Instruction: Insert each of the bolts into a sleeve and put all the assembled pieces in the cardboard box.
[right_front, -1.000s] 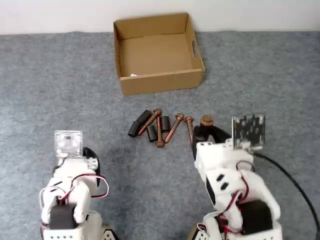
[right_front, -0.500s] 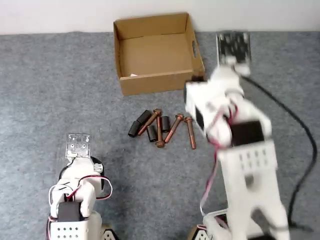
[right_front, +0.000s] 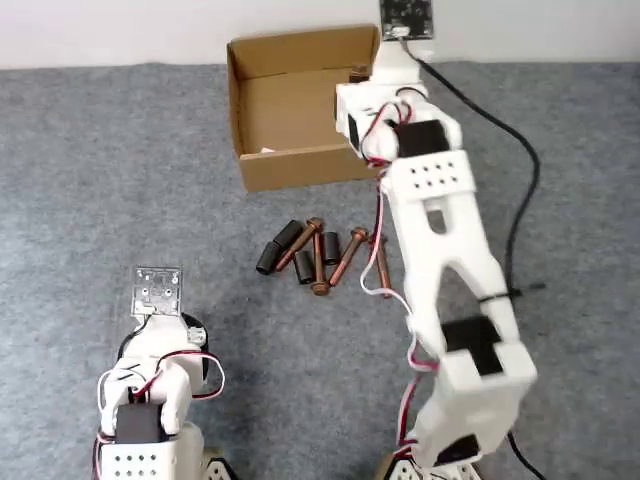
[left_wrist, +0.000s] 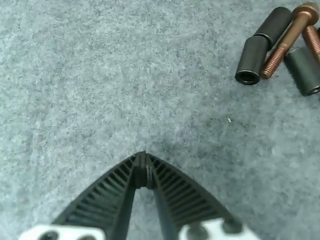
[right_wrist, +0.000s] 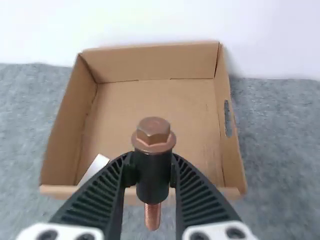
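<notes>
My right gripper (right_wrist: 151, 167) is shut on a black sleeve (right_wrist: 150, 182) with a copper bolt (right_wrist: 153, 135) pushed through it, head up and threaded tip showing below. It hangs over the near part of the open cardboard box (right_wrist: 150, 62). From above, the right gripper (right_front: 357, 80) is over the right side of the box (right_front: 300, 168). Several loose bolts (right_front: 348, 255) and black sleeves (right_front: 270, 256) lie mixed in front of the box. My left gripper (left_wrist: 143, 164) is shut and holds nothing, low over the carpet, with two sleeves (left_wrist: 252, 66) and a bolt (left_wrist: 287, 37) ahead of it.
A small white scrap (right_wrist: 95, 165) lies on the box floor by its near wall. Grey carpet (right_front: 120, 170) covers the table. The right arm's cable (right_front: 500, 130) trails across the carpet to the right of the box.
The right arm swung from beside the pile out over the box, carrying the bolt and sleeve. The left arm came down slightly, then held still.
</notes>
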